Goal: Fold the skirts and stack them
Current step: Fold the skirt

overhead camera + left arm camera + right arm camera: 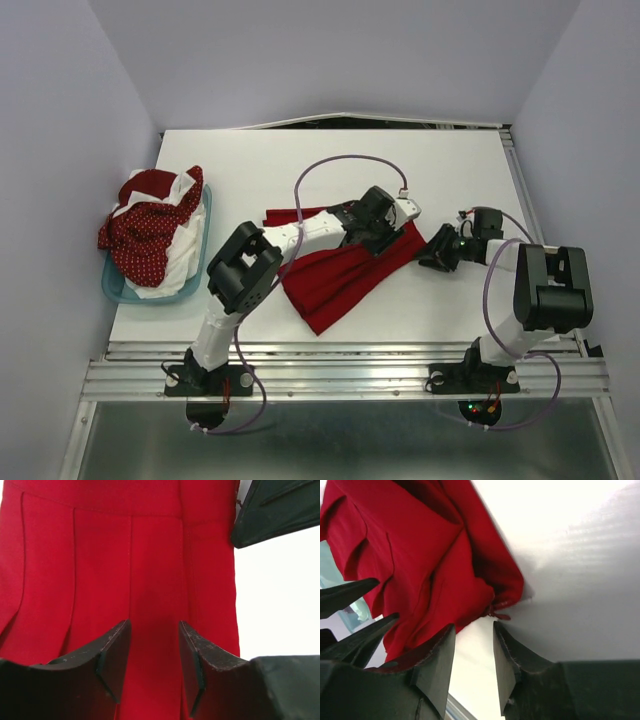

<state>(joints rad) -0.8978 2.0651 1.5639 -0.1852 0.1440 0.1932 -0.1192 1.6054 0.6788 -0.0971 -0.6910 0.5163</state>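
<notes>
A plain bright red pleated skirt (335,280) lies flat on the white table, hem toward the front. My left gripper (385,237) hovers over its far right part; in the left wrist view the gripper (155,655) is open, with the pleated skirt (130,570) showing between its fingers. My right gripper (433,256) is open just off the skirt's right corner; in the right wrist view the gripper (474,645) stands over bare table, with the skirt's corner (490,597) just ahead of it. A dark red white-dotted skirt (145,235) and a white skirt (180,255) lie heaped at the left.
The heaped garments sit in a shallow teal tub (115,290) at the table's left edge. A metal rail (350,375) runs along the front edge by the arm bases. Purple-grey walls close in the sides and back. One of my right gripper's fingers (270,510) shows in the left wrist view.
</notes>
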